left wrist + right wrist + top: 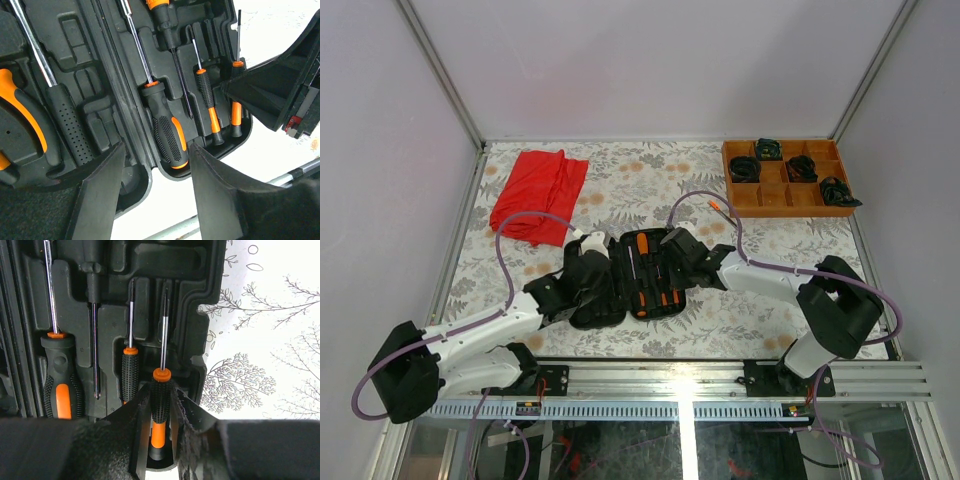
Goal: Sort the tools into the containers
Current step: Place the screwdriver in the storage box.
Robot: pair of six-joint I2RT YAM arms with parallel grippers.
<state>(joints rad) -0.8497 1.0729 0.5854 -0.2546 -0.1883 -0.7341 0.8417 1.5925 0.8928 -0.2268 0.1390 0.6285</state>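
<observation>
The black tool case (620,275) lies open mid-table, with tools in its moulded slots. My right gripper (161,390) is slightly open around the black-and-orange handle of a thin screwdriver (161,405), which lies in the slot nearest the case's right wall. Beside it are another thin screwdriver (130,375) and a thick-handled one (59,385). My left gripper (156,147) hangs open over the case's near edge, holding nothing. Its fingers (100,190) straddle the hinge and the butt of the big screwdriver (167,125). An orange plier handle (25,115) and a dotted black handle (67,120) fill the other half.
A red cloth (538,195) lies at the back left. An orange-brown wooden tray (787,177) with black coiled bundles stands at the back right. A small orange-tipped item (720,208) lies by the right arm's cable loop. A metal rail (680,380) runs along the near edge.
</observation>
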